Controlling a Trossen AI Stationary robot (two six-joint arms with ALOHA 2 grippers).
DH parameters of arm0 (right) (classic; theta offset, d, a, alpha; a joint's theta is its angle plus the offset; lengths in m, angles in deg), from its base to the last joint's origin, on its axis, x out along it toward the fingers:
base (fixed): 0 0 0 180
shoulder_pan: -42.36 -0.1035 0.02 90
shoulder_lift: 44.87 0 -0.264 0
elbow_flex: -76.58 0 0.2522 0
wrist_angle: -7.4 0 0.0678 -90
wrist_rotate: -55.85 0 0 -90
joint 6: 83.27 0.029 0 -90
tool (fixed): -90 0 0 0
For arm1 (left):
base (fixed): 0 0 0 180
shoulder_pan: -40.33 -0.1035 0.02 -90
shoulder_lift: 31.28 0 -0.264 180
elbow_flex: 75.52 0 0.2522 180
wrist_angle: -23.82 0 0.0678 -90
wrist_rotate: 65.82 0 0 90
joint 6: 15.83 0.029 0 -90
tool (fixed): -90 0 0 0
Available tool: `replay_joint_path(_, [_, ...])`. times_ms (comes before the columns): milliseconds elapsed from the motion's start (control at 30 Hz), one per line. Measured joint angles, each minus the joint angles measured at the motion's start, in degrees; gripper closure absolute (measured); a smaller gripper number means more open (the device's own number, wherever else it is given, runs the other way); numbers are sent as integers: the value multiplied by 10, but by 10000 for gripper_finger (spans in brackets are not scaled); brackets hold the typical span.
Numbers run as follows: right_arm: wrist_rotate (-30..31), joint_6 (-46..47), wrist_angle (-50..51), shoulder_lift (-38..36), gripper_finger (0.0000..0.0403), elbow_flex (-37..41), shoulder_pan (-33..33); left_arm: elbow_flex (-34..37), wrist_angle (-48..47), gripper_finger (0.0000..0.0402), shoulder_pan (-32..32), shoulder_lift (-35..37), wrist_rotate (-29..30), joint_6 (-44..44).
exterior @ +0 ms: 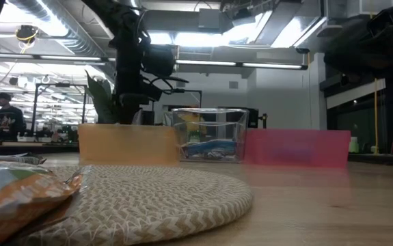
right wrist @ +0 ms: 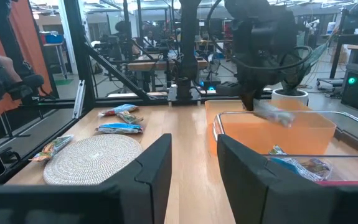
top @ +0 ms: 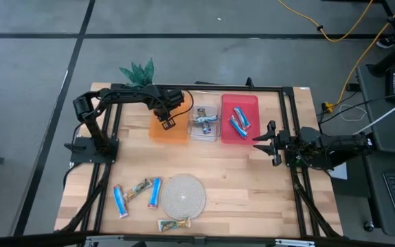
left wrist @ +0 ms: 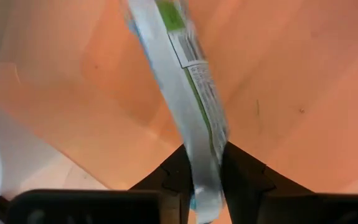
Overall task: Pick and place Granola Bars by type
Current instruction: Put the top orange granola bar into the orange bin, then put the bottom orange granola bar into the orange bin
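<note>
We see the left end effector over the smooth translucent orange bin, its dark fingers pinching a glossy foil bar, silvery with a green stripe, which slants across the bin's interior. The right end effector hangs partly open and empty beside the red bin. The clear bin sits between them. More bars lie by the round woven mat near the wooden desk's front edge; the middle stays open.

Glossy foil granola bar, smooth translucent orange plastic bin, rough woven mat, pale wooden table
</note>
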Motion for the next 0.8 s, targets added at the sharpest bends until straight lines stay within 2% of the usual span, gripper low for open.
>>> replay_joint_path(467, [0, 0, 0, 0, 271, 0, 0, 0, 0, 273, 4, 0, -10, 1])
replay_joint_path(800, [0, 0, 0, 0, 271, 0, 0, -36, -39, 254, 39, 0, -11, 10])
